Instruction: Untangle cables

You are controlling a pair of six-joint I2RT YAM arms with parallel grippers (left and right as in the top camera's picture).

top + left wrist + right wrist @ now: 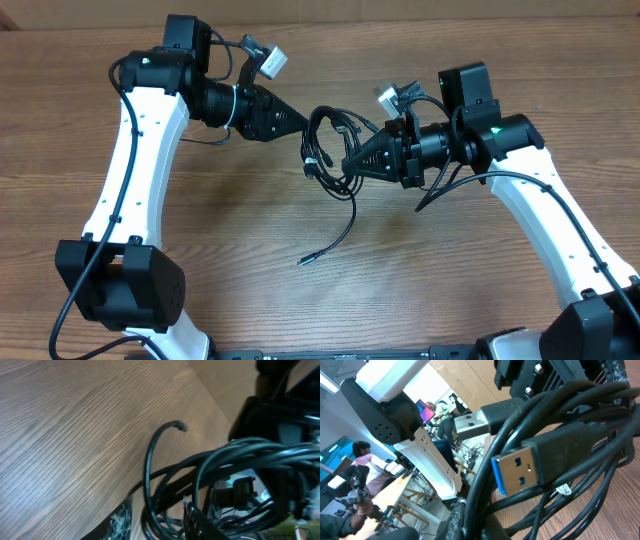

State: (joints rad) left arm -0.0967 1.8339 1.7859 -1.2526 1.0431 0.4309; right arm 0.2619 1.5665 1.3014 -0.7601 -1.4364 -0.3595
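The cables form a tangle of thin black loops lifted above the middle of the table between my two grippers, and one loose end trails down onto the wood. My left gripper points right at the bundle's upper left. In the left wrist view its jaws stand apart with black strands running through the gap, unpinched. My right gripper points left and is shut on the bundle. The right wrist view shows a thick strand pinched in that gripper, with a blue USB plug and a silvery plug just beyond.
The wooden table spreads all around. The left arm's white link crosses the left side, and the right arm's crosses the right. Thicker robot cables hang by both wrists. A cardboard wall borders the far edge.
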